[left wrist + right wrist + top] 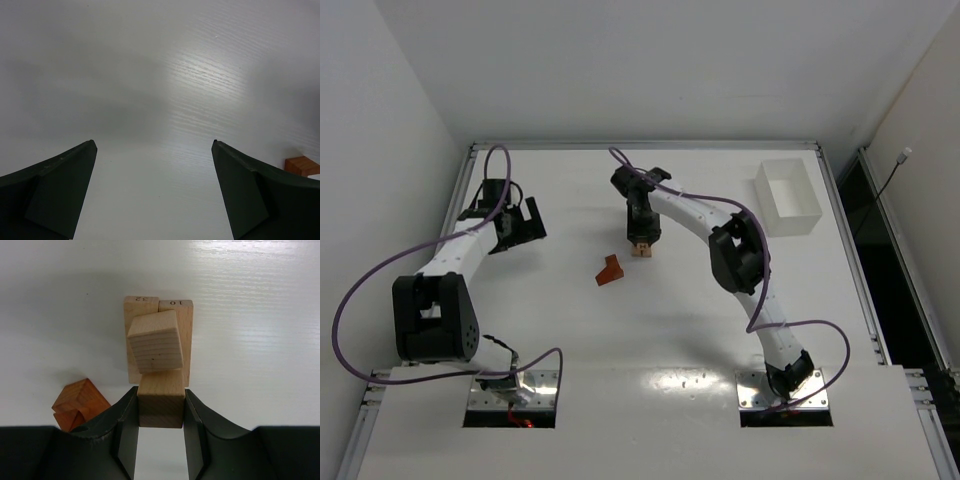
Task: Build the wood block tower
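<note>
My right claw (160,391) pinches a pale tan block (161,399) at the near end of the tower (155,342), reddish-brown blocks (77,402) lie near that tower, and my left claw (154,143) hangs spread.

Robot lab test cell.
My arms (700,215) are bolted to a white worktop (650,340) with metal rails (640,146), boxed by plain white panels (620,70), purple cables (498,148) trailing.

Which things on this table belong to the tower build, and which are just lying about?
Belongs to the job:
two pale tan wooden bars lying side by side;
tilted pale tan wooden block on them;
pale tan wooden cube clamped in the right gripper;
reddish-brown wooden pieces beside them.

Lying about:
white rectangular tray, apart from the blocks.
</note>
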### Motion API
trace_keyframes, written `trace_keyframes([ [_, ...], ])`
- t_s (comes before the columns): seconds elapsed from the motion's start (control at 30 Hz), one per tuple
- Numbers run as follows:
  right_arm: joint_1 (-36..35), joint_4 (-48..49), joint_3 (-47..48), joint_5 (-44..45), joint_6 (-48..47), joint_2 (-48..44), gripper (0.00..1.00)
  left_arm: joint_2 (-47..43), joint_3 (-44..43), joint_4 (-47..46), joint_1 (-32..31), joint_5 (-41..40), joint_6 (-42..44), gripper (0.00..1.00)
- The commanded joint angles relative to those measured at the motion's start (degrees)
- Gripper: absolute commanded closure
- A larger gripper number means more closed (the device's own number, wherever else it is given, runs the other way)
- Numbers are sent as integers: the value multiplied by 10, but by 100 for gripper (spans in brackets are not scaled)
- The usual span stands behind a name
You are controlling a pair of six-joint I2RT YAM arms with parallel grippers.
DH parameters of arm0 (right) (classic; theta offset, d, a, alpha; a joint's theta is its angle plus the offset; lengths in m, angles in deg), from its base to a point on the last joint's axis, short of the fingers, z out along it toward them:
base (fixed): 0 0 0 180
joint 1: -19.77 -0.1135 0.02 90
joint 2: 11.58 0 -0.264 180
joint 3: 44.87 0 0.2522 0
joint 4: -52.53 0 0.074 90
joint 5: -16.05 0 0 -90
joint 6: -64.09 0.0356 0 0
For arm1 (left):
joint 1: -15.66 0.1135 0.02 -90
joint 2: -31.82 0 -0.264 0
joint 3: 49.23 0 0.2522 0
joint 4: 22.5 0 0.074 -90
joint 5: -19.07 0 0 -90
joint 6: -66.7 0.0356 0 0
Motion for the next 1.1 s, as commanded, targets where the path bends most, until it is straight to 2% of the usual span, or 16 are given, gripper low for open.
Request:
trace_keyframes([
  [0.0,1,12,30,-4,9,7,100,8,-10,-14,8,5,-2,0],
  [0.53,6,17,36,-9,-1,17,100,13,-15,-14,8,10,-2,0],
  [0.73,6,17,36,-9,-6,23,93,13,-20,-14,8,10,-2,0],
  [1.07,17,23,36,-9,-12,28,89,13,-20,-14,8,10,-2,0],
])
